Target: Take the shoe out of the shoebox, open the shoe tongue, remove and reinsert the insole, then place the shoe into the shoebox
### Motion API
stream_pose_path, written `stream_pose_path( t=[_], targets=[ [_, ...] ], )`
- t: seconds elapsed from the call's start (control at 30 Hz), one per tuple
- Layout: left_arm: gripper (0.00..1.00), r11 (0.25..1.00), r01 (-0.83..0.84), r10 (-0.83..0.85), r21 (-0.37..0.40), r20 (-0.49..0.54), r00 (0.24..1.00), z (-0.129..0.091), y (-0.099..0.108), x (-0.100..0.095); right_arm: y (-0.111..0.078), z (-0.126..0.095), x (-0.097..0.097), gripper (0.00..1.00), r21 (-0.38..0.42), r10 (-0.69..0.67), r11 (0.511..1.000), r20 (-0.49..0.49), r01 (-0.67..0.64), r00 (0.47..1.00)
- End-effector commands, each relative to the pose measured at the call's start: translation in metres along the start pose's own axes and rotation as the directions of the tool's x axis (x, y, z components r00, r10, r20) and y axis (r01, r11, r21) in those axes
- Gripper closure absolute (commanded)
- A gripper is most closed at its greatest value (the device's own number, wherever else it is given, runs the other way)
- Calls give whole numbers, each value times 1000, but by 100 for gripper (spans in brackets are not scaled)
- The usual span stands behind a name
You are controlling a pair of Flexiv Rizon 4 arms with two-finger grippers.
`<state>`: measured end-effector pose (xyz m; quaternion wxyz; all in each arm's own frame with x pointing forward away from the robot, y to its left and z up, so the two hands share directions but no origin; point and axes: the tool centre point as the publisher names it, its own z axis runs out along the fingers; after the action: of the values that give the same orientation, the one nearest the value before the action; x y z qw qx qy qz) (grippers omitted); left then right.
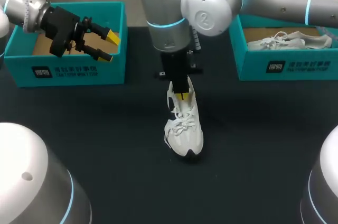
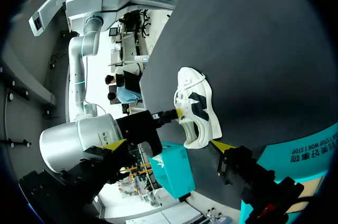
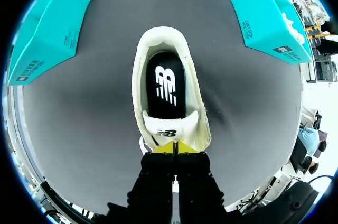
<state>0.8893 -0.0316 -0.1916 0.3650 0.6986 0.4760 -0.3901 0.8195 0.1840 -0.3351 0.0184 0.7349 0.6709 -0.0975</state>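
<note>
A white shoe (image 1: 183, 129) lies on the black table (image 1: 105, 129), toe toward the front edge. My right gripper (image 1: 182, 95) points straight down at its opening. In the right wrist view the right gripper (image 3: 174, 147) is shut, its yellow tips pinching the top edge of the shoe tongue (image 3: 170, 129). Ahead of the tongue the black insole (image 3: 165, 89) shows inside the shoe (image 3: 193, 108). My left gripper (image 1: 109, 46) hangs open and empty over the left teal shoebox (image 1: 63, 68). The left wrist view has the left gripper (image 2: 168, 145) spread wide, with the shoe (image 2: 203, 110) well ahead of it.
A second teal shoebox (image 1: 288, 65) at the back right holds another white shoe (image 1: 290, 40). Both boxes flank the shoe: the left box (image 3: 53, 18) and the right box (image 3: 264, 12). Dark table surface surrounds the shoe on all sides.
</note>
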Motion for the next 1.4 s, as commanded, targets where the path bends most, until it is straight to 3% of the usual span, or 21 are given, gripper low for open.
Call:
stream_pose_path(
  t=[0.03, 0.33, 0.47, 0.63, 0.8, 0.9, 1.07, 1.1, 1.4],
  targets=[
    [0, 1000, -1, 1, 3, -2, 1000, 0, 1, 0, 10, 5, 5, 100, 11, 4, 1000, 1, -4, 1000],
    [0, 1000, -1, 1, 3, -2, 1000, 0, 1, 0, 8, -15, -4, 100, -41, -5, 999, -30, 4, 1000],
    [0, 1000, -1, 1, 3, -2, 1000, 0, 1, 0, 9, -21, -8, 100, -102, -121, 989, -102, 111, 987],
    [0, 1000, -1, 1, 3, -2, 1000, 0, 1, 0, 7, -28, -4, 100, -210, -385, 910, -99, 359, 918],
    [0, 1000, -1, 1, 3, -2, 1000, 0, 1, 0, 5, -34, 2, 100, -297, -566, 787, 3, 542, 824],
    [0, 1000, -1, 1, 3, -2, 1000, 0, 1, 0, 0, -37, 4, 100, -330, -670, 687, 55, 647, 740],
    [0, 1000, -1, 1, 3, -2, 1000, 0, 1, 0, -3, -37, 8, 100, -315, -756, 594, 95, 740, 647],
    [0, 1000, -1, 1, 3, -2, 1000, 0, 1, 0, 0, -36, 11, 100, -287, -709, 650, 102, 703, 697],
    [0, 1000, -1, 1, 3, -2, 1000, 0, 1, 0, 0, -36, 11, 100, -287, -709, 650, 102, 703, 697]
  ],
)
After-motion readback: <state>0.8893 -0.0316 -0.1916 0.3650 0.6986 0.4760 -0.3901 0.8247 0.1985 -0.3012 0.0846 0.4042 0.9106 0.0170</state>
